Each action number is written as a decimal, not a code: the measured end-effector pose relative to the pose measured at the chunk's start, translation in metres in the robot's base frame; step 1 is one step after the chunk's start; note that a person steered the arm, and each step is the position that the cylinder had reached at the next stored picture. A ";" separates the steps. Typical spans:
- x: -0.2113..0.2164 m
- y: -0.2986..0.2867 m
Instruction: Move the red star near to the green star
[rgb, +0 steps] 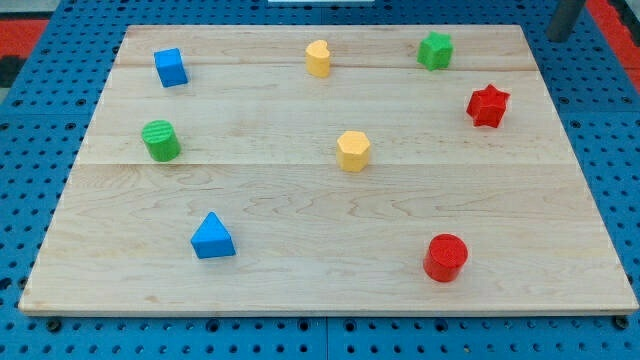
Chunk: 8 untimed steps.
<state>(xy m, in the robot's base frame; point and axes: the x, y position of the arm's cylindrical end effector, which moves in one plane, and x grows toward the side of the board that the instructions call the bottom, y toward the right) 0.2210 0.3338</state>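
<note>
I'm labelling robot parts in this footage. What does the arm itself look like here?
Little of it shows: only a short stretch of a straight, dark grey rod at the view's top right corner, beyond the wooden board. It looks plain and cylindrical, with no cables or markings visible. Its upper part is cut off by the frame.

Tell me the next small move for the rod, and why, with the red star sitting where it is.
Probably bring my tip, now off the board at the view's top right, down to the red star's lower-right side. The green star lies up and to the view's left of the red star, apart from it, so a push from there should send it that way.
</note>
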 end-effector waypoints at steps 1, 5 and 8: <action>0.002 -0.032; 0.122 -0.022; 0.147 -0.032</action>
<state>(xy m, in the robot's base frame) 0.3684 0.3020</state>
